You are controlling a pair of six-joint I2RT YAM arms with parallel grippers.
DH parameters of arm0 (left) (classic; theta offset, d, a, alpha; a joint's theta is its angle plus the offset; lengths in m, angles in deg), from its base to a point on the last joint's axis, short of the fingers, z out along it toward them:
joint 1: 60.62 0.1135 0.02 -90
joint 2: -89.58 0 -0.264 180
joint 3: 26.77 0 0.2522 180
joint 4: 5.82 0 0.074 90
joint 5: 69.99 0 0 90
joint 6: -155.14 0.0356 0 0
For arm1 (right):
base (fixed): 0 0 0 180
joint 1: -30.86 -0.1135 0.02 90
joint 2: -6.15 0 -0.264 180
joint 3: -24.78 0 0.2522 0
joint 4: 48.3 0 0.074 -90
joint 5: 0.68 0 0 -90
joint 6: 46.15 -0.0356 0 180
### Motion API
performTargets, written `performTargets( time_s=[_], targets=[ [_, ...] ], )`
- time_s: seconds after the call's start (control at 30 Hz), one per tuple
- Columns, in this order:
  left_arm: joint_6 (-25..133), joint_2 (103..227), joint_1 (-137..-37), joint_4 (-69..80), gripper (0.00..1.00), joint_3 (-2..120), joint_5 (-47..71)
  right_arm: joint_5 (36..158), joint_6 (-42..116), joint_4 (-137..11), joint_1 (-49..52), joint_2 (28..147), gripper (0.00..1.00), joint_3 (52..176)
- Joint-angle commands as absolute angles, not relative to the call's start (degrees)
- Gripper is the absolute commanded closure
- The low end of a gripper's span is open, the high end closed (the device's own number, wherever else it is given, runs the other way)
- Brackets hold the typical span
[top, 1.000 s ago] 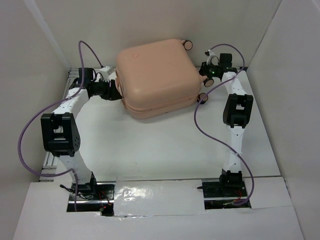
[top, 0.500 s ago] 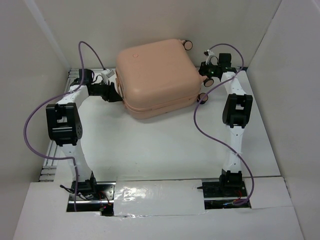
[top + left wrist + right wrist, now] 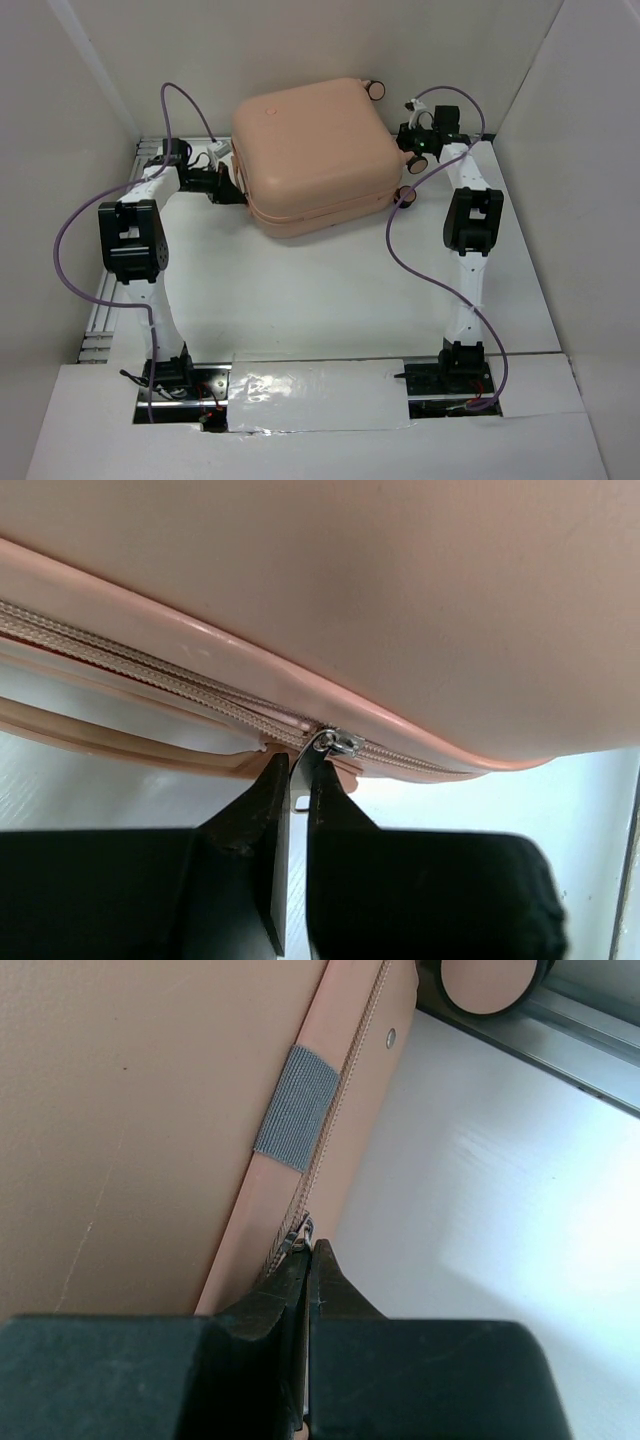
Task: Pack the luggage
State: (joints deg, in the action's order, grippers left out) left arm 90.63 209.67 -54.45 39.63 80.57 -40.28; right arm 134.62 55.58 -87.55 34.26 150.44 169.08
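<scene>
The peach-pink luggage (image 3: 310,150) lies closed and flat at the back of the table. My left gripper (image 3: 229,184) is at its left edge. In the left wrist view the shell (image 3: 400,600) fills the top, and my left gripper (image 3: 298,765) has its jaws drawn narrow on the metal zipper pull (image 3: 312,752) hanging from the slider. My right gripper (image 3: 406,152) is at the luggage's right side. In the right wrist view my right gripper (image 3: 308,1255) is shut, its tips pinching the zipper pull (image 3: 301,1232) on the seam of the shell (image 3: 130,1110).
Pink-and-black wheels (image 3: 378,89) (image 3: 406,196) stick out on the luggage's right side, one also in the right wrist view (image 3: 490,985). A grey fabric tab (image 3: 295,1108) crosses the seam. White walls box in the table; an aluminium rail (image 3: 98,320) runs along the left.
My left jaws have closed in on the zipper pull, and the left arm's elbow has shifted right and toward the back. The luggage and the right arm have stayed put.
</scene>
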Motion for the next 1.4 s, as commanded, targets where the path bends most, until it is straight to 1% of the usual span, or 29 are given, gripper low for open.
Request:
performTargets(
  time_s=[0.0, 0.07, 0.13, 0.17, 0.23, 0.27, 0.33, 0.4, 0.5, 0.53, 0.57, 0.67, 0.8, 0.83, 0.9, 1.0, 1.13, 1.2, 1.37],
  targets=[
    [93.5, 210.8, -54.7, 40.1, 0.97, 83.4, -42.9, 119.3, 58.2, -83.6, 36.0, 154.0, 1.0, 170.1],
    [93.5, 210.3, -54.7, 39.6, 1.0, 83.4, -41.7, 118.3, 57.5, -82.9, 36.0, 154.0, 1.0, 170.1],
    [90.2, 208.2, -54.7, 37.1, 1.0, 82.3, -40.1, 116.7, 56.0, -82.4, 36.0, 154.0, 1.0, 170.1],
    [87.8, 207.7, -54.7, 33.6, 1.0, 81.7, -36.4, 115.3, 55.3, -81.6, 36.0, 154.0, 1.0, 170.1],
    [85.5, 207.1, -54.2, 32.5, 1.0, 81.6, -34.4, 114.7, 53.9, -80.9, 36.0, 154.0, 1.0, 170.1],
    [82.9, 206.4, -54.2, 30.1, 1.0, 81.6, -30.0, 114.7, 53.4, -80.3, 36.0, 154.0, 1.0, 170.1],
    [81.2, 205.3, -54.2, 27.2, 1.0, 80.9, -26.2, 114.7, 52.4, -79.6, 36.0, 154.0, 1.0, 170.6],
    [78.6, 202.1, -54.2, 22.1, 1.0, 76.8, -19.9, 115.4, 51.5, -78.2, 36.0, 154.0, 1.0, 170.6],
    [74.0, 198.1, -53.7, 10.4, 1.0, 70.8, -16.6, 116.3, 48.7, -76.0, 35.0, 155.0, 1.0, 170.6],
    [73.0, 197.5, -53.7, 10.3, 1.0, 70.8, -15.5, 116.8, 48.2, -75.2, 35.0, 155.0, 1.0, 170.6],
    [72.0, 197.5, -53.7, 6.8, 1.0, 70.1, -15.0, 116.8, 48.2, -74.6, 35.0, 155.6, 1.0, 170.6],
    [68.5, 198.6, -53.7, 3.8, 1.0, 70.0, -12.4, 116.7, 47.6, -74.0, 33.5, 157.8, 1.0, 173.8],
    [65.1, 201.3, -53.7, 1.1, 1.0, 73.1, -8.7, 114.9, 45.4, -70.8, 32.3, 159.6, 1.0, 177.1],
    [64.3, 201.8, -53.7, -1.8, 1.0, 73.6, -7.1, 114.3, 44.0, -68.4, 32.3, 159.6, 1.0, 177.1],
    [62.6, 201.8, -53.7, -4.6, 1.0, 73.7, -6.2, 114.3, 43.3, -66.4, 32.3, 160.1, 1.0, 177.1],
    [62.1, 204.8, -53.7, -5.4, 1.0, 77.2, -5.7, 116.3, 41.8, -64.0, 32.3, 161.4, 1.0, 178.5],
    [61.4, 209.4, -53.7, -5.4, 1.0, 85.2, -5.0, 118.3, 39.3, -60.8, 32.3, 163.5, 1.0, 179.7],
    [61.4, 212.4, -54.2, -4.9, 1.0, 88.1, -3.0, 118.3, 38.1, -59.1, 32.3, 164.1, 1.0, 179.7],
    [60.9, 218.9, -54.2, -1.9, 1.0, 100.4, 3.7, 117.8, 36.5, -56.1, 31.7, 165.2, 1.0, 180.9]
  ],
)
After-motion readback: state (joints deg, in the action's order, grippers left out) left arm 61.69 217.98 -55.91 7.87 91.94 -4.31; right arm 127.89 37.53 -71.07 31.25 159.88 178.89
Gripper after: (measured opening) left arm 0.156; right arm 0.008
